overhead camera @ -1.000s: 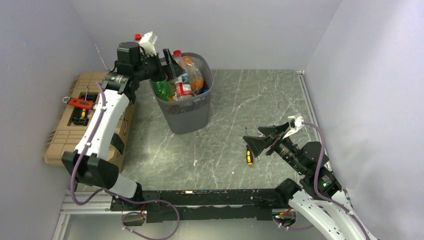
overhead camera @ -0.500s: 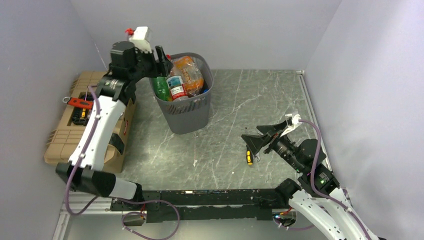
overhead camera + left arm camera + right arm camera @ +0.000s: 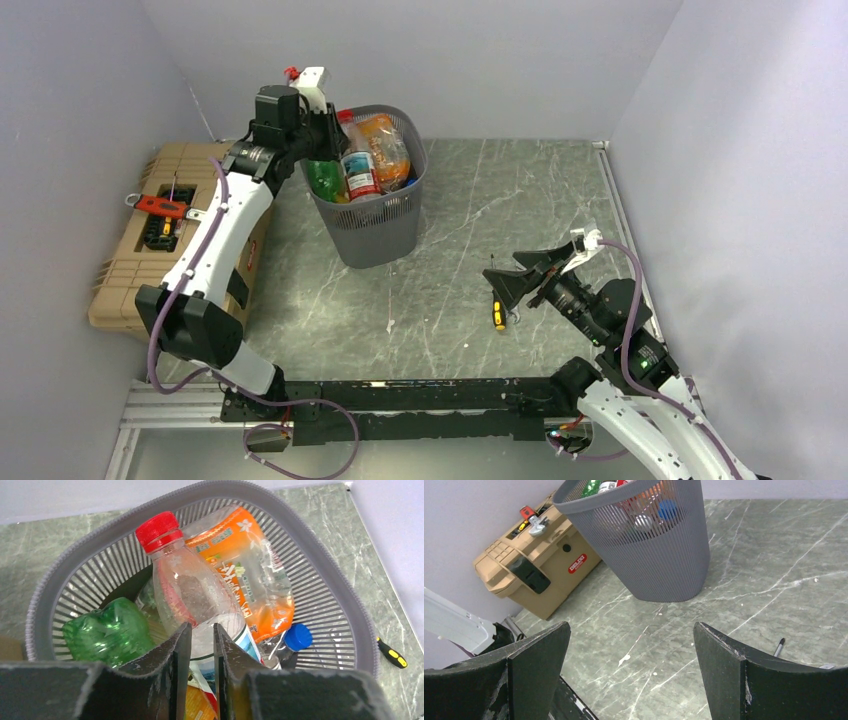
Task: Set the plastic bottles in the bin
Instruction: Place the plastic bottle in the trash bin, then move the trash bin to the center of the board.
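I see the left claw (image 3: pixel 202 628) poised just over the left rim of the dark grey mesh plastic bin (image 3: pixel 381 232), which stands at the far left of the grey-green marbled table (image 3: pixel 520 200). Its two black fingers (image 3: pixel 170 660) are drawn together with only a thin slit between them, and nothing is caught there.

The bin is nearly full. A clear plastic bottle with a red cap (image 3: pixel 186 587) leans upright in the middle, its cap level with the rim. Beside it, toward the far right wall, lies a crumpled orange-labelled bottle (image 3: pixel 252 582). A crushed green bottle (image 3: pixel 111 636) sits low on the left. A blue bottle cap (image 3: pixel 298 636) shows at the lower right, under the orange one.

The right claw (image 3: pixel 631 627) hangs above the table at the right, well apart from the bin. Its fingers are spread wide and grip nothing. A black-and-yellow screwdriver (image 3: pixel 498 315) lies on the table just beside it.

A tan plastic toolbox (image 3: pixel 125 275) rests against the left wall, near the bin.
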Tool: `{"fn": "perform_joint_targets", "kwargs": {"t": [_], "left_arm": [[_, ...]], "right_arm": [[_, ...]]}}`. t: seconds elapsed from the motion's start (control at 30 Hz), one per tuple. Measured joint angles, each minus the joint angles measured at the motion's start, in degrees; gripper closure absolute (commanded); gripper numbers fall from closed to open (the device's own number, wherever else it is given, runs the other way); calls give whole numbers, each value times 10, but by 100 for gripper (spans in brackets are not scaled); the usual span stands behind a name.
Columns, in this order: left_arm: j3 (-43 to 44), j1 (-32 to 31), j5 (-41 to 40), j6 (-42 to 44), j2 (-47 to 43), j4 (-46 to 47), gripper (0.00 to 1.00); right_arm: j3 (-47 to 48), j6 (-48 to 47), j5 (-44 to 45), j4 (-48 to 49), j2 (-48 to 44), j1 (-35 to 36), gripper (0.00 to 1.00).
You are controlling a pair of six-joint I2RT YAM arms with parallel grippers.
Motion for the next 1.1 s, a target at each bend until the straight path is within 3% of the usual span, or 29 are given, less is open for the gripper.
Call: {"fn": "perform_joint_targets", "kwargs": {"t": [0.13, 0.27, 0.47, 0.73, 0.97, 1.1], "left_arm": [[0, -7, 23, -2, 0, 13, 29], [-5, -17, 31, -9, -15, 14, 1], [-10, -21, -1, -20, -89, 12, 1], [-12, -14, -194, -6, -184, -28, 1], [-31, -4, -222, -8, -131, -82, 22], [-47, -4, -223, -6, -97, -104, 27]], "right_arm": [[-1, 1, 0, 0, -1, 0, 2], [-1, 2, 0, 0, -1, 0, 2], [-1, 3, -1, 0, -1, 0, 2], [-1, 8, -8, 0, -1, 0, 2], [-1, 9, -14, 0, -10, 0, 3], [-1, 10, -14, -3, -22, 0, 3]]}}
